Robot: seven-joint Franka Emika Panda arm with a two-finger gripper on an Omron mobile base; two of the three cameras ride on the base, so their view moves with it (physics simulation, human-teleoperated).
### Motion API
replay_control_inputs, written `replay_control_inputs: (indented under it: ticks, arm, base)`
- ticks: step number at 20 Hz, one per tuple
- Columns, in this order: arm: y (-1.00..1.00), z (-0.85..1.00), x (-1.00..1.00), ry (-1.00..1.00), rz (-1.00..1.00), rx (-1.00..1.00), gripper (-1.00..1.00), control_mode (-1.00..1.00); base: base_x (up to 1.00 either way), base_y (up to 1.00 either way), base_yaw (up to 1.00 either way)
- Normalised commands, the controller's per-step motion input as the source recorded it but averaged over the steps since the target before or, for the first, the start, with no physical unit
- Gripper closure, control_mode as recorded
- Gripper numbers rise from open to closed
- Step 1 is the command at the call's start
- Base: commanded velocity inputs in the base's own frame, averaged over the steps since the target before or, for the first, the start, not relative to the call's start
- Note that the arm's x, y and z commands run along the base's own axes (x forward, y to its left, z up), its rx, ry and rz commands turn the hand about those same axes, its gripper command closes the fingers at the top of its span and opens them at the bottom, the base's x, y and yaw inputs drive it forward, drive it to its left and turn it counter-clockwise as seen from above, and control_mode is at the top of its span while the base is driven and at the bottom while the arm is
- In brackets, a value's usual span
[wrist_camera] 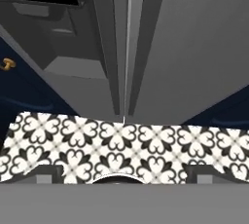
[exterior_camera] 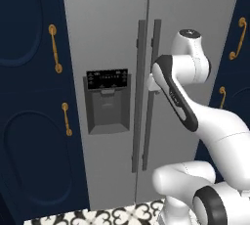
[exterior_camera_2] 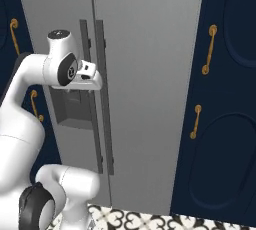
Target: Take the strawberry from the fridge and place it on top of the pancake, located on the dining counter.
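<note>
Tool (exterior_camera_2: pixel 100 81) wide open, nothing in it, sitting just beside the right door's bar handle (exterior_camera: pixel 150 97) of the fridge (exterior_camera: pixel 195 23), near the seam where the two doors meet. In the hand view my two fingertips (wrist_camera: pixel 46 173) are spread far apart at the bottom, looking down along both handles to the patterned floor tiles (wrist_camera: pixel 146 145). Both fridge doors shut, so the strawberry must be inside; can't see it. Pancake and bench are elsewhere. Left door has the black control panel (exterior_camera: pixel 106 78) and dispenser recess (exterior_camera: pixel 106 109) below it; navy cabinets with gold handles (exterior_camera: pixel 55 48) flank the fridge on both sides. I judge the step in hand as getting onto a door handle to pull it open; task barely started. Risks: the two bar handles stand close together, so my jaws could straddle both or catch the wrong one, and then neither door swings. Whether the handle is truly between my fingers or just next to them I cannot tell from these views, so closing now might pinch air or slip off the bar's edge. If I pull straight back instead of along the door's arc, the grip could slide off. My elbow (exterior_camera: pixel 176 97) is also close to the door face, so a swinging door may hit the arm.
</note>
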Motion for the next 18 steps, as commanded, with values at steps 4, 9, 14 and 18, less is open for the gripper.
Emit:
replay_control_inputs:
  ticks: [4,9,14,18]
  arm:
    - [0.0,0.0,0.0,0.0,0.0,0.0,-1.0,1.0]
    - [-0.02,0.0,0.08,0.0,0.04,0.0,-1.0,-1.0]
    - [-0.06,-0.15,0.59,-0.2,0.0,0.0,-1.0,-1.0]
    - [-0.03,-0.29,0.85,-0.33,0.0,0.0,-1.0,-1.0]
  base:
    - [-0.26,0.0,-0.03]
    - [0.0,0.0,0.0]
    - [0.0,0.0,0.0]
    - [0.0,0.0,0.0]
